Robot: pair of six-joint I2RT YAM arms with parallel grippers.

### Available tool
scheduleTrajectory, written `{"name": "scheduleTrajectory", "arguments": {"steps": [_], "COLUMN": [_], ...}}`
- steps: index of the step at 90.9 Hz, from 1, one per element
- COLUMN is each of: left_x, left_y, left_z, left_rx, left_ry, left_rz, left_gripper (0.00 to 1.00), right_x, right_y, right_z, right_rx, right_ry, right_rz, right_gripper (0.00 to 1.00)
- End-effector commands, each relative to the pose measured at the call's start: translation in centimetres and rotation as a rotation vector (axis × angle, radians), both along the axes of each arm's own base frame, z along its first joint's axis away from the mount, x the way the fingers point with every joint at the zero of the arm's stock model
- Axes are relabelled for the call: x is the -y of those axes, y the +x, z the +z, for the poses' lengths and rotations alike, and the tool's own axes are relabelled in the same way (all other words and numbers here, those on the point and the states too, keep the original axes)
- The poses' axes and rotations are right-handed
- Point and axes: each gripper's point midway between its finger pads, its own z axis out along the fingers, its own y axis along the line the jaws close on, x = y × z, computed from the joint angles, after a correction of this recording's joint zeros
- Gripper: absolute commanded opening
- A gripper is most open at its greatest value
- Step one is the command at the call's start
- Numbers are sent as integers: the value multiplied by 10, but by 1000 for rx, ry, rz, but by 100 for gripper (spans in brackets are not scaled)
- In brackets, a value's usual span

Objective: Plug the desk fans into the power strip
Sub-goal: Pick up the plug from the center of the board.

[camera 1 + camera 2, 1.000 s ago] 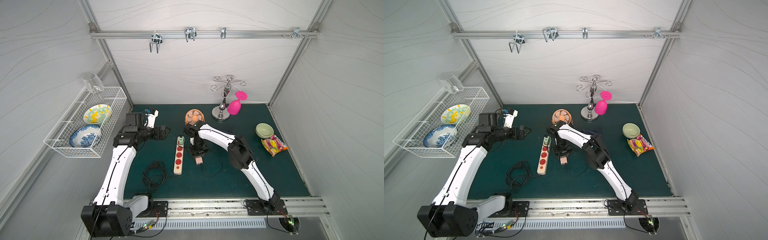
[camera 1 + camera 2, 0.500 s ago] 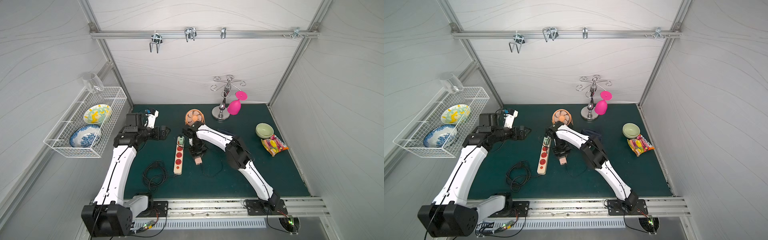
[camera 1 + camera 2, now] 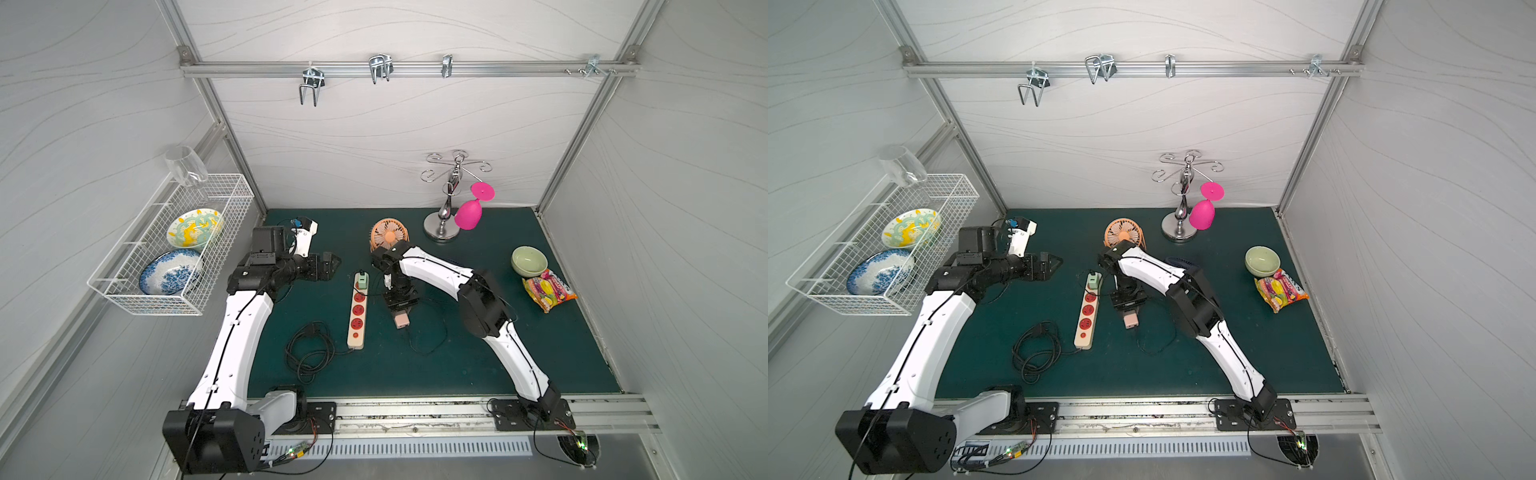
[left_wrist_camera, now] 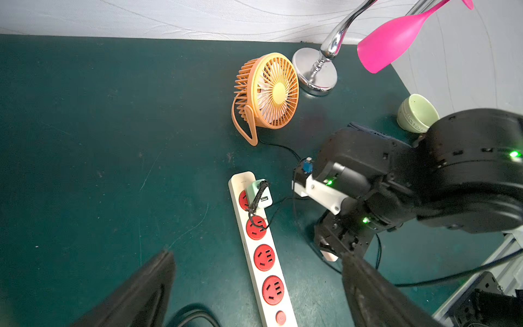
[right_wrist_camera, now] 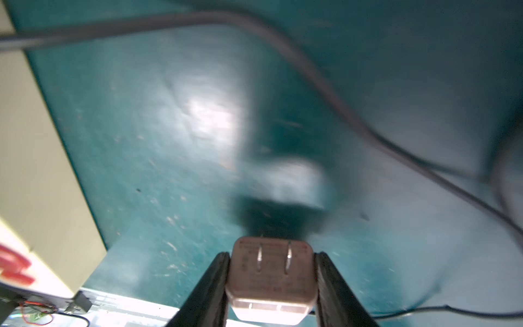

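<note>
Presently the power strip [image 3: 358, 311] [image 3: 1088, 311] is seen lying flat on the green mat [image 3: 519, 361]. Its red button [image 4: 280, 317] sits at the end nearer the robot's bases. Its black cord [image 3: 309, 351] is coiled just beside that end, on the left arm's side.

A pale green charger [image 4: 259, 194] is plugged into the socket at the strip's far end, and a black strap is wound round it. The three red sockets between the charger and the button are uncovered, though a thin black cable crosses the one nearest the charger.

Beyond the strip's far end, near it but apart from it, the desk fan [image 3: 389, 235] [image 4: 268, 92] is stood upright on its hoop foot. A thin cable is led from that foot toward the right arm.

The right gripper [image 3: 400, 305] [image 5: 271, 254] is placed just beside the strip's middle, on the right arm's side. It is clamped on a pink plug adapter [image 5: 271, 280] [image 3: 1131, 320], with both fingers [image 5: 210, 283] pressed against the adapter's flanks. The two metal prongs are turned back toward the right wrist camera. The adapter is kept apart from the strip.

The left gripper [image 3: 332, 266] is held on the opposite side of the strip's far end, near it but not touching. Its jaws are spread wide and nothing is held between them.

A green bowl [image 3: 528, 261] and a snack packet [image 3: 548, 289] are set well apart from the strip, past the right arm.
</note>
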Motion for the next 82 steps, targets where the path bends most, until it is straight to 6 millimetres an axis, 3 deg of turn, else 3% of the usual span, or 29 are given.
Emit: {"name": "scheduleTrajectory", "arguments": {"steps": [1,22,42,62,82], "left_x": [-3,11,32,64,88], "left_y": [7,4,1,-15,-30], "left_z": [21,34,52,57,56], "left_rx": [83,128,204,300,374], "left_ry": [57,109,151,240,300], "left_rz": [-18,-131,-260,-496,-674], "left_gripper": [96,99,100,100,100], "right_x": [3,4,5,-3,-11], "right_y": [22,44,63,82,87], "right_z": [47,104,133,147,147], "right_rx": [80,169,115,41,-38], "right_ry": [131,336,563,682,749], "right_rz": [-111,-265,-570,-789,-954], "right_gripper": [32,34,33,31,29]}}
